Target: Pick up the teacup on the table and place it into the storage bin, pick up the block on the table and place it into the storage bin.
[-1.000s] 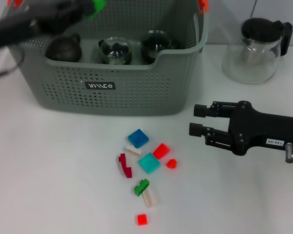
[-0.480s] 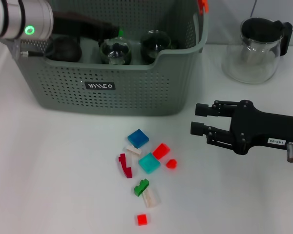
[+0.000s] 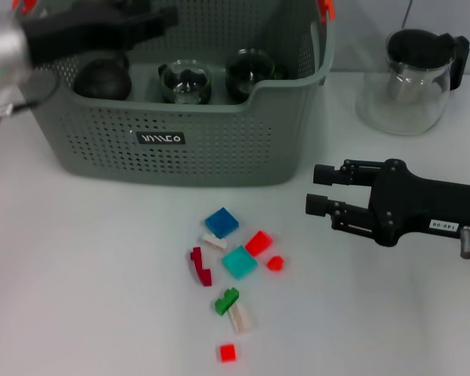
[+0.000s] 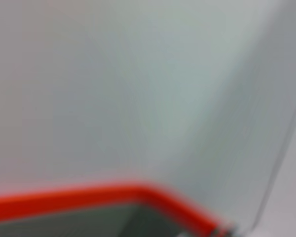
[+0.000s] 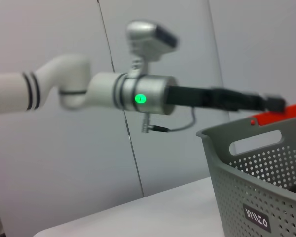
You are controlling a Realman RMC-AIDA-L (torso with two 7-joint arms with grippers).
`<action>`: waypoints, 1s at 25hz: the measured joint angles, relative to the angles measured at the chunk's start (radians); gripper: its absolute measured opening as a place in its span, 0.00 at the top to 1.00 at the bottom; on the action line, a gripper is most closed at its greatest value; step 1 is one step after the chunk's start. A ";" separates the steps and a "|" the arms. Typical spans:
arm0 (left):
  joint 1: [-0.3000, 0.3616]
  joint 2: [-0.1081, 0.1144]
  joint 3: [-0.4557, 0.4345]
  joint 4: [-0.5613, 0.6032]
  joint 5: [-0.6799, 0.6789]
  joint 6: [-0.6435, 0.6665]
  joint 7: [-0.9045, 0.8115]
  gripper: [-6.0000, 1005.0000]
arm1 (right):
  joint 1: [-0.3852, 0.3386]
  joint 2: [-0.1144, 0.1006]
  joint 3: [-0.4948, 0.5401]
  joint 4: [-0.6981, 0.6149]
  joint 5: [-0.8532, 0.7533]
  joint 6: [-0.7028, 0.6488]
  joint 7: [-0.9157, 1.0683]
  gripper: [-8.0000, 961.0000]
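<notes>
The grey-green storage bin point(image 3: 219, 153) stands at the back of the white table and also shows in the right wrist view as the bin point(image 5: 246, 168). Inside it are two glass teacups point(image 3: 186, 81) point(image 3: 249, 73) and a dark round pot point(image 3: 102, 78). Loose blocks lie in front of the bin: blue point(image 3: 221, 222), red point(image 3: 258, 242), teal point(image 3: 239, 262), dark red point(image 3: 200, 266), green point(image 3: 227, 301). My left gripper point(image 3: 160, 17) hangs blurred over the bin's back left part. My right gripper point(image 3: 319, 190) hovers open and empty to the right of the blocks.
A glass pitcher point(image 3: 403, 86) with a black lid stands at the back right. Orange clips point(image 3: 325, 8) sit on the bin's rim, and the left wrist view shows only an orange rim edge point(image 4: 89, 193) and a wall. A small red block point(image 3: 228, 352) lies near the front.
My left arm dipped into the bin with a green block at its tip, then rose and pulled back left. That green block no longer shows. The right arm has stayed put.
</notes>
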 joint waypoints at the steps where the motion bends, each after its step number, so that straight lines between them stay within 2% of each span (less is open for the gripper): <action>1: 0.014 0.002 -0.012 -0.017 -0.033 0.038 0.044 0.54 | 0.000 0.000 0.002 0.000 0.000 0.000 0.000 0.46; 4: 0.094 0.008 -0.072 -0.112 -0.127 0.250 0.272 0.47 | 0.002 0.001 0.010 0.000 0.000 0.001 0.000 0.46; 7: 0.168 -0.005 -0.145 -0.157 -0.065 0.393 0.468 0.42 | 0.005 0.002 0.011 0.000 -0.001 0.004 0.000 0.46; 12: 0.281 -0.065 -0.165 -0.172 0.097 0.400 0.730 0.42 | 0.010 0.004 0.012 0.000 -0.003 0.009 0.001 0.46; 16: 0.283 -0.073 -0.148 -0.252 0.171 0.338 0.821 0.42 | 0.012 0.005 0.012 0.000 -0.003 0.010 0.001 0.46; 25: 0.209 -0.074 -0.090 -0.499 0.219 0.115 1.058 0.40 | 0.009 0.005 0.012 0.000 -0.002 0.010 0.002 0.46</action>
